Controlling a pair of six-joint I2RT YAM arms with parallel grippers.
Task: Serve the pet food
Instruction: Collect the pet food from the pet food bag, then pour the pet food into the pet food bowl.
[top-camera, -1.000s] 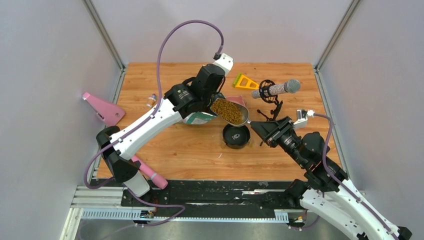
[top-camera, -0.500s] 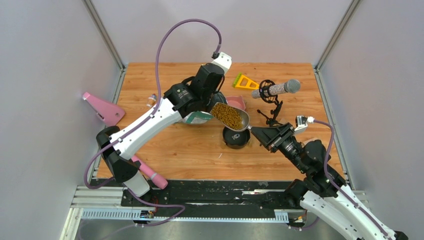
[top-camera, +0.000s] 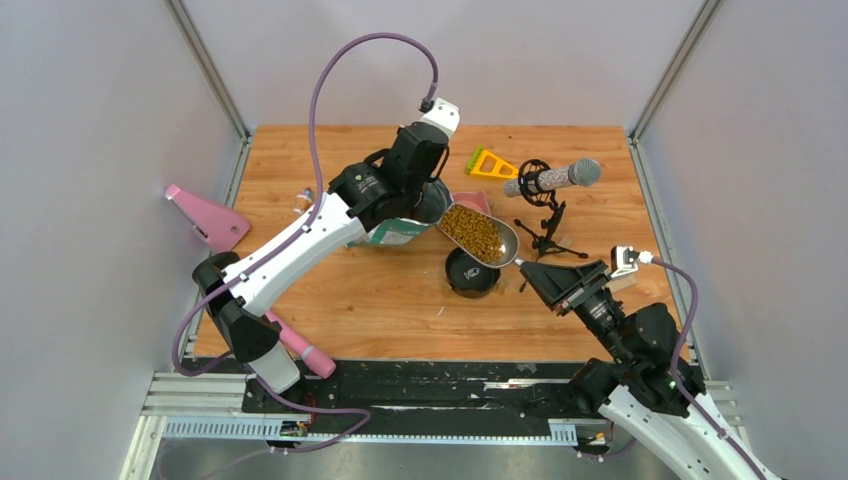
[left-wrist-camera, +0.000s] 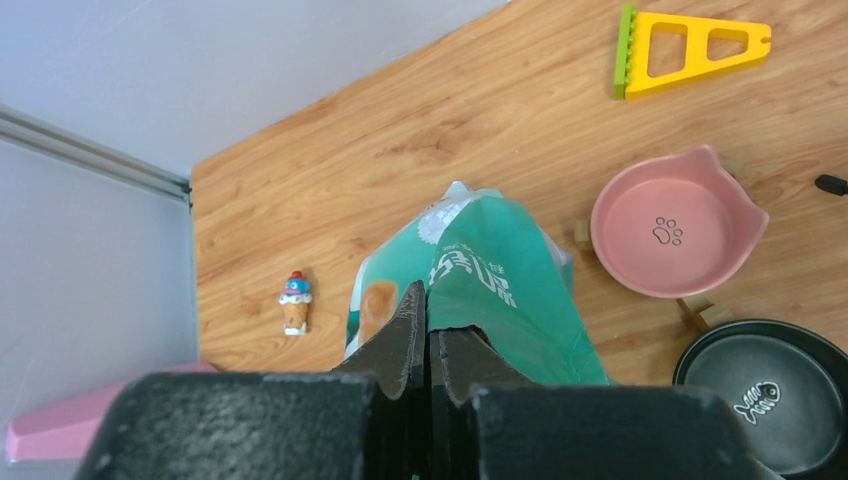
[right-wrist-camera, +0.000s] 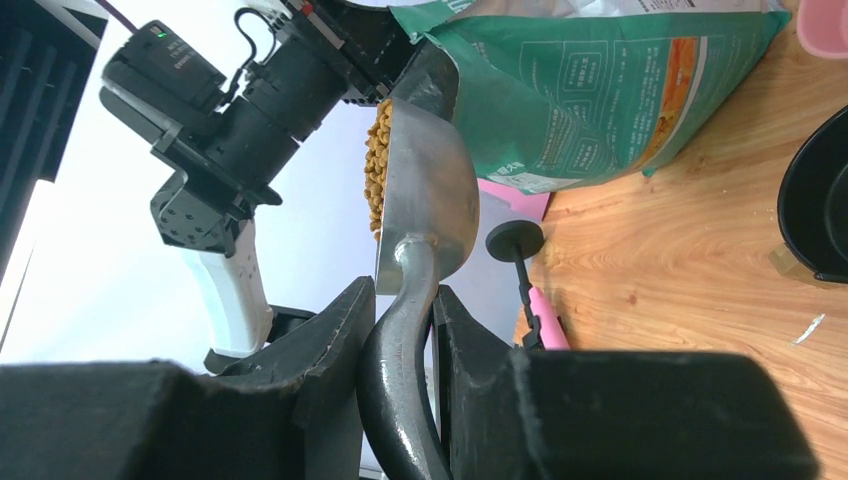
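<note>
My right gripper is shut on the handle of the grey scoop, which is heaped with brown pet food. The scoop hangs over the far rim of the black bowl. In the right wrist view the scoop stands out from my fingers with kibble along its left side. My left gripper is shut on the top edge of the teal-green and white bag; the left wrist view shows the bag pinched between the fingers. The pink bowl sits beyond the black bowl.
A microphone on a small tripod stands right of the bowls. A yellow and green triangular toy lies at the back. A tiny ice-cream figure is left of the bag. Pink objects lie at the left edge.
My right gripper has drawn back toward the near right, carrying the full scoop away from the bag mouth and over the black bowl. The left gripper still holds the bag.
</note>
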